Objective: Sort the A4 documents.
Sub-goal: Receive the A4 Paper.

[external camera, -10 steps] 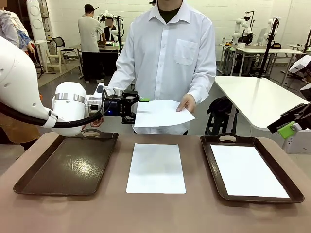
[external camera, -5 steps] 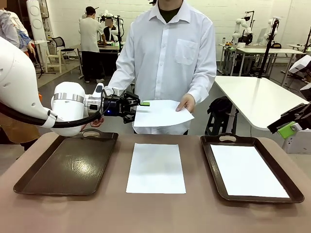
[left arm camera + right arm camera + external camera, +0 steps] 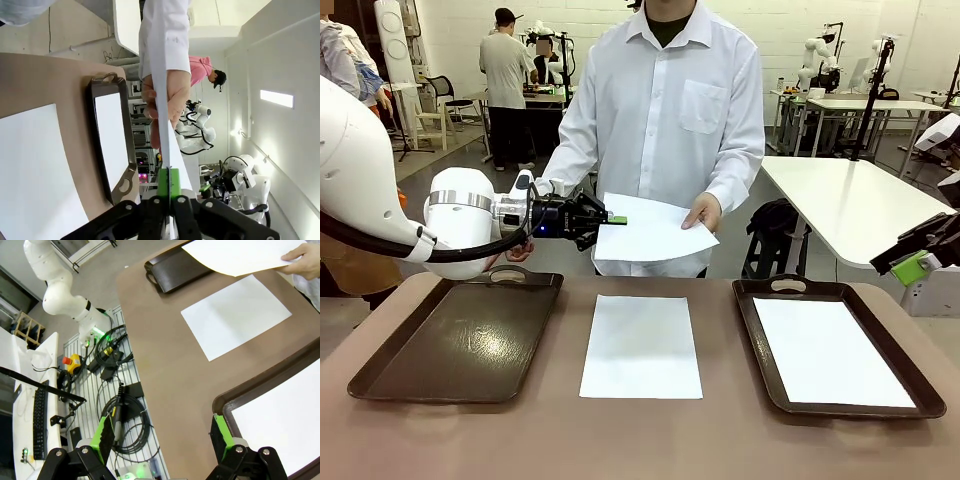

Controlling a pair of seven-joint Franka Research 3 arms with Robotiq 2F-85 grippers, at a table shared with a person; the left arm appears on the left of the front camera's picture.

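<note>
1. Left pincer [image 3: 612, 218]: clamped on the held sheet's [image 3: 655, 232] edge, mid-air at the desk's [image 3: 720, 440] far side. The person's hand [image 3: 704, 212] grips the opposite corner.
2. Step, judged: handover. Next: hand releases, sheet goes to a tray.
3. Left tray [image 3: 460, 340]: empty, near the arm.
4. Second sheet [image 3: 642, 345]: flat on desk, between trays.
5. Right tray [image 3: 752, 340]: third sheet [image 3: 830, 350] inside.
6. Right pincer [image 3: 162, 427]: wide open, empty.
7. Obstacle: only the hand's grip.

Sheet 1 [image 3: 655, 232]: white, blank, held near level in the air at the table's [image 3: 720, 440] far side. Sheet 2 [image 3: 642, 346]: flat at table centre. Sheet 3 [image 3: 832, 352]: flat inside right tray [image 3: 754, 345].
</note>
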